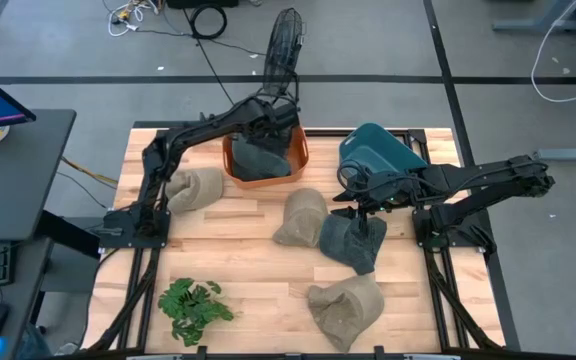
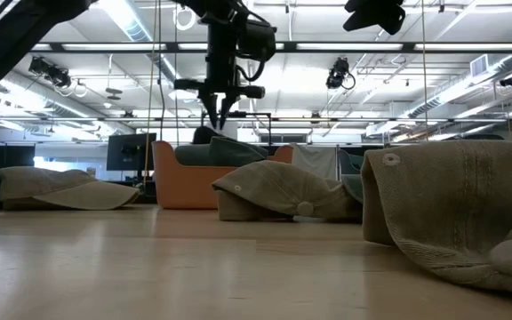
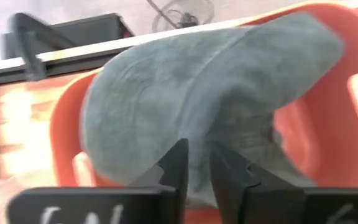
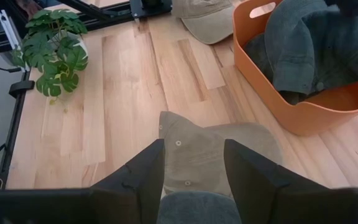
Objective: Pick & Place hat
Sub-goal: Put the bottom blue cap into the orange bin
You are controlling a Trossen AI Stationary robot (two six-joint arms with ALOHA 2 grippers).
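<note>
The table (image 1: pixel 258 290) is bare wood. On it, under the left gripper (image 1: pixel 268 130), sits an orange bin (image 1: pixel 298 155). Beyond the right gripper (image 1: pixel 366 212), toward the table's back edge, stands a teal bin (image 1: pixel 378 150).

Hats lie around both grippers. A grey hat (image 1: pixel 261 160) rests inside the bin, directly below the left gripper and apart from its fingers (image 3: pixel 178 168), which stand a narrow slit apart with nothing between them; in the left wrist view the hat's crown fills the space just ahead of the tips. In the low view the left gripper (image 2: pixel 218 111) hangs above the bin (image 2: pixel 185 182), clear of the hat (image 2: pixel 229 149).

A dark grey hat (image 1: pixel 353 243) lies right under the right gripper, whose fingers (image 4: pixel 138 180) stand partly open over it and grip nothing. Just ahead of that gripper, between it and the bin, lies a tan hat (image 1: pixel 300 218). Another tan hat (image 1: pixel 348 308) sits well off from the right gripper, near the front edge. A third tan hat (image 1: pixel 193 188) lies beside the left arm's base, on the far side of the bin from the right gripper.

A small green plant (image 1: pixel 193 305) sits at the front of the table, far from both grippers.
</note>
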